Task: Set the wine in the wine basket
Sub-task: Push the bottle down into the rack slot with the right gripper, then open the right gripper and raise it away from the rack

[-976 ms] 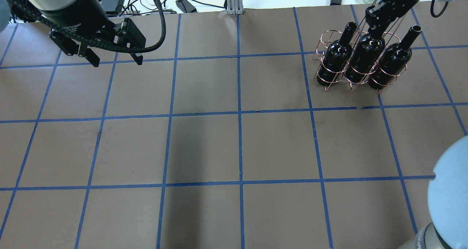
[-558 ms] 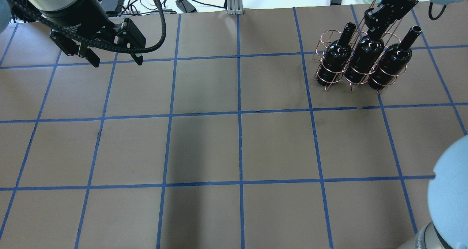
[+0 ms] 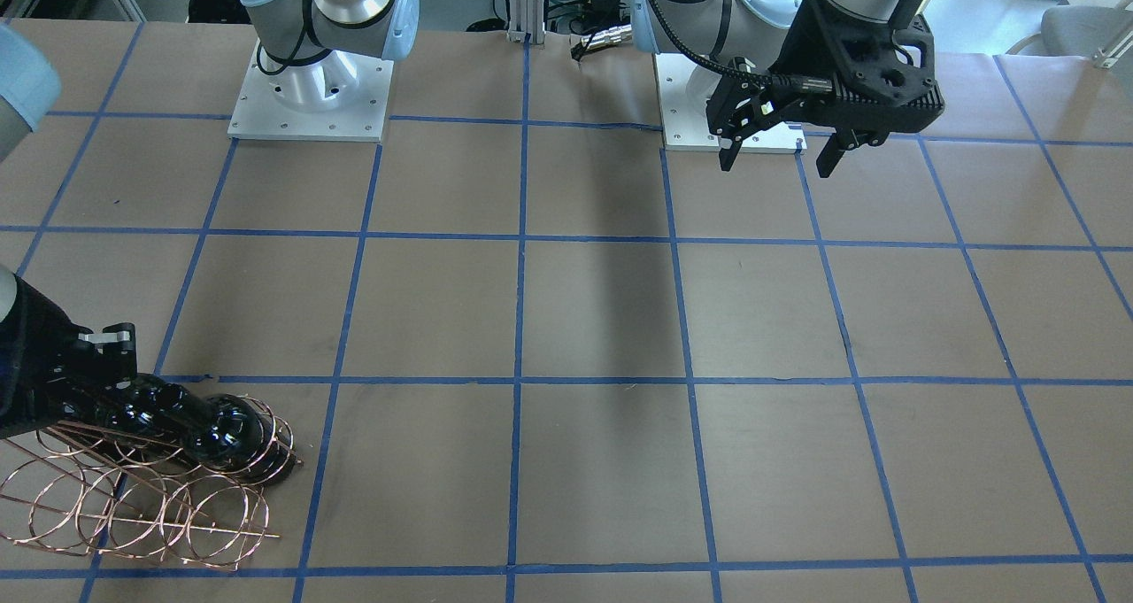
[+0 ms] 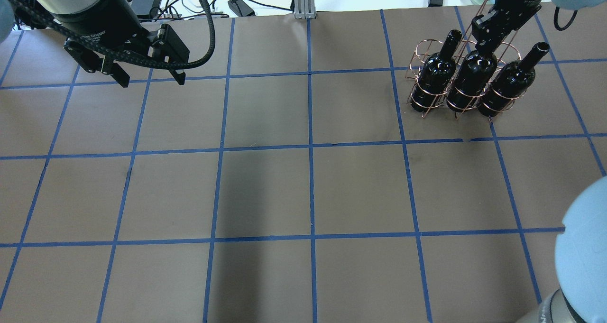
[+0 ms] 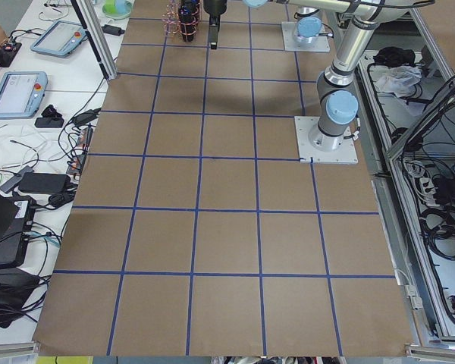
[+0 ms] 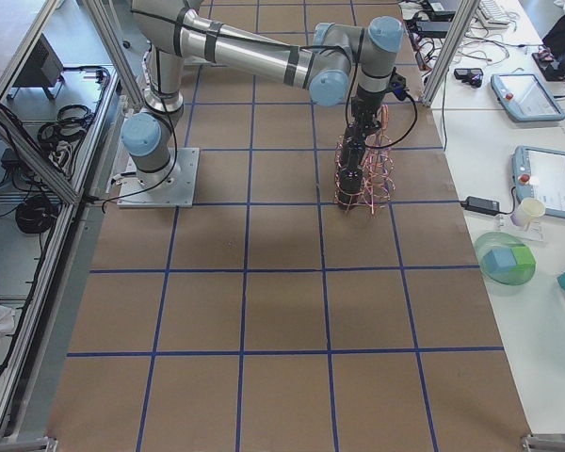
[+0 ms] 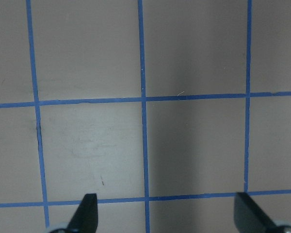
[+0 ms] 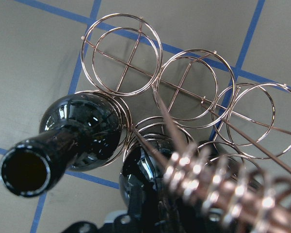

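Wine [image 4: 472, 76] sits seated in wine basket [image 4: 429, 40], 1 o'clock. Right gripper [image 4: 484, 31] is clamped on its neck. Left gripper [image 4: 151, 82], 10 o'clock — fingers wide, empty. Risk: a skewed lift-off snags the handle wire — toppling the leaning neighbour bottle [image 4: 510, 83].

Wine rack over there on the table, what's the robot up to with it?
The right arm's tool is down at the neck of the middle bottle, which stands in the copper wire rack between two other dark bottles. It grips that neck. The three fill the row nearer the robot; the far loops are empty. The left tool hangs open over the table, holding nothing.
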Action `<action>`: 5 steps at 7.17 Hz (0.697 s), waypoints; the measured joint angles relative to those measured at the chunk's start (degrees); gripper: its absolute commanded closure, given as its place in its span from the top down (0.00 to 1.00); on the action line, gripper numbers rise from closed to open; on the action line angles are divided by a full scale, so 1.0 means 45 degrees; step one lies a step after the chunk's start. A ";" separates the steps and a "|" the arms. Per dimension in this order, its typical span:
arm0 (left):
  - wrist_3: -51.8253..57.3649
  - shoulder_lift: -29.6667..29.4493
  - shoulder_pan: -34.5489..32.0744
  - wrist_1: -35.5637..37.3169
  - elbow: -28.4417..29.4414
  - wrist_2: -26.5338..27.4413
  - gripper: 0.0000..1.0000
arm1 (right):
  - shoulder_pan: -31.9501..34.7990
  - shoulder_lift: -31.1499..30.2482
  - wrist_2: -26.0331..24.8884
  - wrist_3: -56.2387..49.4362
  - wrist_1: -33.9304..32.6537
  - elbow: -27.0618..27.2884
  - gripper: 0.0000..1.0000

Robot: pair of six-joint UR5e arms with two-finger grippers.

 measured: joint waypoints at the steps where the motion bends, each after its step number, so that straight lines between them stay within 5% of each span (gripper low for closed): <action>1: 0.0000 0.0003 0.0000 0.0000 0.0000 0.0000 1.00 | -0.0002 -0.0007 -0.0016 0.0001 -0.0015 0.0063 0.32; 2: 0.0000 0.0003 0.0000 0.0000 0.0000 0.0000 1.00 | -0.0003 -0.0036 -0.0059 -0.0004 -0.0020 0.0086 0.60; 3: 0.0005 0.0003 0.0000 0.0000 0.0000 0.0000 1.00 | -0.0007 -0.0089 -0.0093 0.0000 -0.0018 0.0090 0.76; 5: 0.0017 0.0004 0.0000 0.0000 0.0000 0.0000 1.00 | -0.0016 -0.0320 -0.0147 0.0058 0.0019 0.0095 0.89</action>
